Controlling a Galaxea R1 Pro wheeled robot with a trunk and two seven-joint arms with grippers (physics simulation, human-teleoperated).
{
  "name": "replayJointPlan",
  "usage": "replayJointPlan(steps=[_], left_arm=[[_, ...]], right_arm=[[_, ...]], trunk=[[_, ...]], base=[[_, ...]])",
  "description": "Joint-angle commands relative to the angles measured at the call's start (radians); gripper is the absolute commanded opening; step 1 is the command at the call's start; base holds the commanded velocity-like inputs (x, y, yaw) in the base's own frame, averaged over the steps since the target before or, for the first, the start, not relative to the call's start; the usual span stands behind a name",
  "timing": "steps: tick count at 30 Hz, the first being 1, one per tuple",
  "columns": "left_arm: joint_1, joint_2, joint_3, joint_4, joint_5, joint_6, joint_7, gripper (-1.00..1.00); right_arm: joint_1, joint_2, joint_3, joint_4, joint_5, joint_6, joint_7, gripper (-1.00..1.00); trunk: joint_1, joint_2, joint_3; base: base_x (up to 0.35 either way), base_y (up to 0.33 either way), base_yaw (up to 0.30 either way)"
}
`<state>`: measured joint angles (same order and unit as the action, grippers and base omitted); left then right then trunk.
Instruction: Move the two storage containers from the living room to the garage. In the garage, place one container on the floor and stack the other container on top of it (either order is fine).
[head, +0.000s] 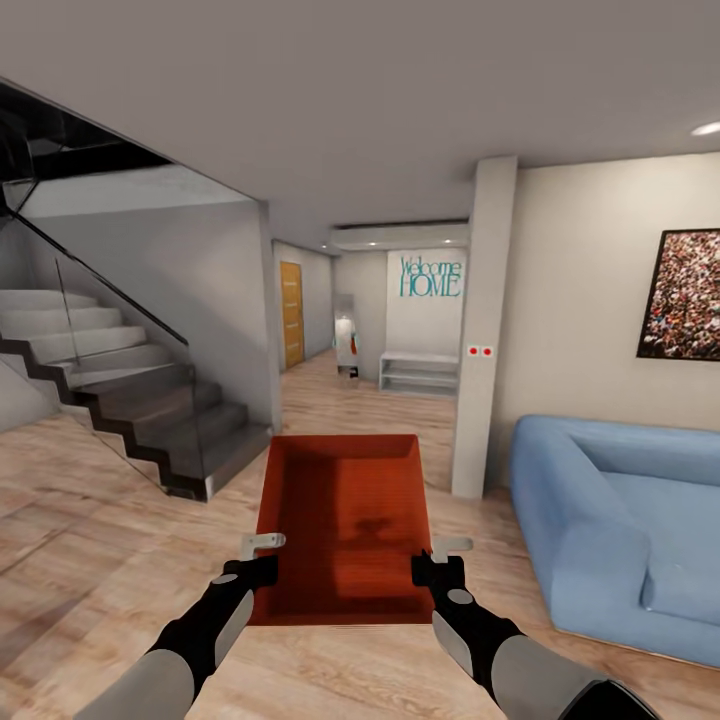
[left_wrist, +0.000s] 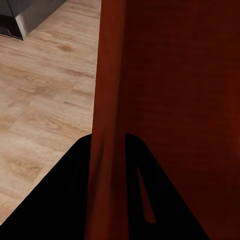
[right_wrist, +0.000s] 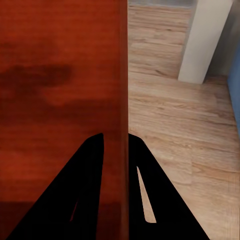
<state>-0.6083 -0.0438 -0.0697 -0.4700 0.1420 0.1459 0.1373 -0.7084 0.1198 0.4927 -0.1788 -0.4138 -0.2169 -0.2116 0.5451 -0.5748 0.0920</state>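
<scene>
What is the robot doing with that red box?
The robot is carrying an orange-red storage container in front of itself. Its left gripper pinches the left wall and its right gripper pinches the right wall. The container is empty. The robot stands on a light wood floor, facing a hallway, with stairs on one side and a blue sofa on the other.

The bin (head: 342, 520) at six o'clock is orange-red with a darker mottled floor, its wall (left_wrist: 107, 125) a lighter red than the shaded inside, and the grippers' black fingers (right_wrist: 87, 190) stand against it on light wood plank flooring (head: 90, 520) with brown grain. At four o'clock the sofa (head: 610, 520) is pale blue, and at three o'clock a black-framed picture (head: 685, 295) shows a speckled red, white and dark pattern on a cream wall. At nine o'clock the stairs (head: 130, 390) run from white treads to dark grey, while at twelve o'clock teal lettering (head: 431, 276) marks a white wall beside an orange-brown door (head: 291, 313).
</scene>
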Motion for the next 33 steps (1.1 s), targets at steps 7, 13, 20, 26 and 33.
replayJointPlan(steps=[7, 13, 20, 26, 33], left_arm=[[-0.001, 0.022, 0.005, -0.006, -0.004, 0.006, 0.013, -1.0], [-0.001, 0.022, 0.005, -0.006, -0.004, 0.006, 0.013, -1.0], [-0.001, 0.022, 0.005, -0.006, -0.003, 0.006, 0.013, -1.0], [-0.001, 0.022, 0.005, -0.006, -0.003, 0.006, 0.013, -1.0], [-0.001, 0.022, 0.005, -0.006, -0.003, 0.006, 0.013, -1.0]], right_arm=[[0.0, -0.025, -0.014, 0.09, -0.016, -0.004, 0.0, -1.0], [0.0, -0.026, -0.014, 0.09, -0.017, -0.004, 0.0, -1.0], [0.0, -0.026, -0.014, 0.09, -0.016, -0.005, 0.0, -1.0], [0.0, -0.025, -0.014, 0.09, -0.015, -0.007, 0.0, -1.0], [0.0, -0.025, -0.014, 0.09, -0.016, -0.007, 0.0, -1.0]], trunk=[[0.001, 0.0, 0.0], [0.001, 0.0, 0.0], [0.001, 0.0, 0.0], [0.001, 0.0, 0.0], [0.001, 0.0, 0.0]], base=[[0.322, 0.0, 0.0], [0.322, 0.0, 0.0], [0.322, 0.0, 0.0], [0.322, 0.0, 0.0], [0.322, 0.0, 0.06]])
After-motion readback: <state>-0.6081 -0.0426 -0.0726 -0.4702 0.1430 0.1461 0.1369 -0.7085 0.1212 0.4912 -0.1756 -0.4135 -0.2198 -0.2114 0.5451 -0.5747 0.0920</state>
